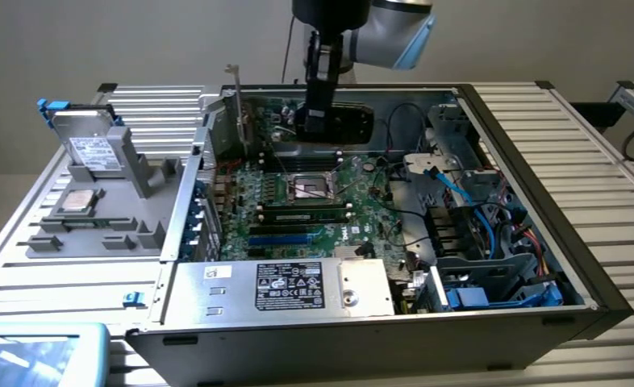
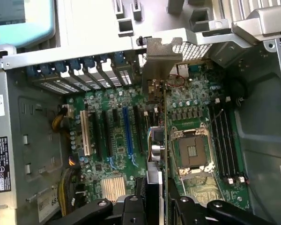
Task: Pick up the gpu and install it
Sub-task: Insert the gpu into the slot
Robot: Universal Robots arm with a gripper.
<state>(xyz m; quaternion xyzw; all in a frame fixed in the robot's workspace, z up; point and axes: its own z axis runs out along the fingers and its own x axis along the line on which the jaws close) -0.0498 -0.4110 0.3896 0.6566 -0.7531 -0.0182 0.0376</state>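
The gpu (image 1: 344, 127) hangs on edge over the far end of the open computer case, above the green motherboard (image 1: 295, 211). My gripper (image 1: 319, 121) comes down from above and is shut on the card's upper edge. In the wrist view the gpu (image 2: 162, 136) runs edge-on away from my gripper (image 2: 161, 202), between the expansion slots and the processor socket (image 2: 192, 152). Its metal bracket (image 2: 162, 55) stands by the case's rear wall. The card is above the board, not seated in a slot.
A blue slot (image 2: 127, 131) and a white slot (image 2: 85, 133) lie beside the card. The power supply (image 1: 295, 286) fills the case's near end, with cables and drive bays (image 1: 478, 242) on the exterior view's right. A hard drive (image 1: 91, 149) stands on a grey rack outside the case.
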